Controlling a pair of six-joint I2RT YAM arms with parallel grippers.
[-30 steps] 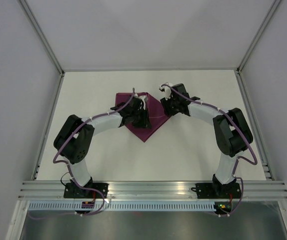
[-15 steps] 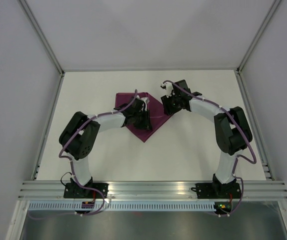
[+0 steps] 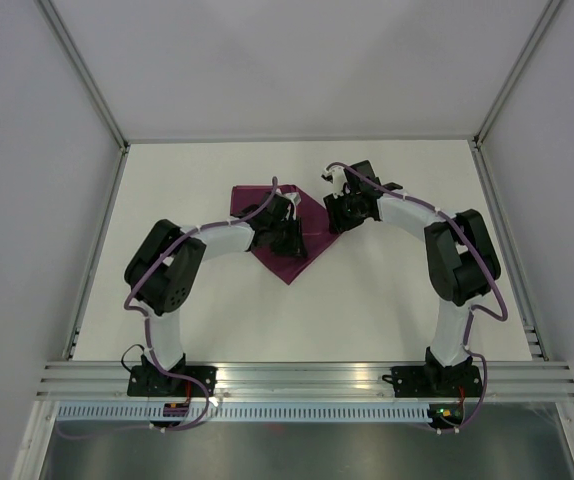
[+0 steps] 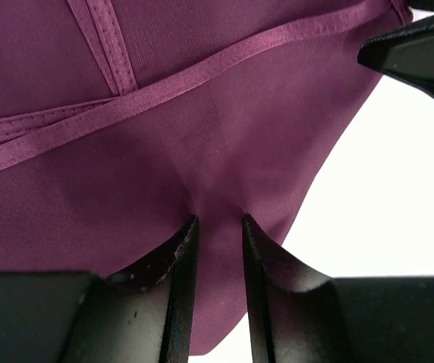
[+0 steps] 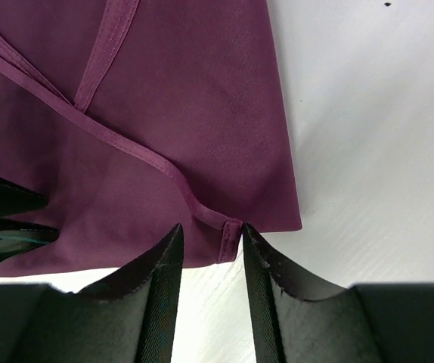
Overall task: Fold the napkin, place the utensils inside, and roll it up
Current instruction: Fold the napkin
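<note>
Left wrist: napkin (image 4: pixel 202 136) below part-open left jaws (right jaws part open too, at hem)

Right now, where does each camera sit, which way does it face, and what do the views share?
Top external: above and behind, facing down at the table; left arm and right arm show whole.
Left wrist: on that wrist, facing the napkin past the left gripper.
Right wrist: likewise, past the right gripper.
All share the napkin.
</note>
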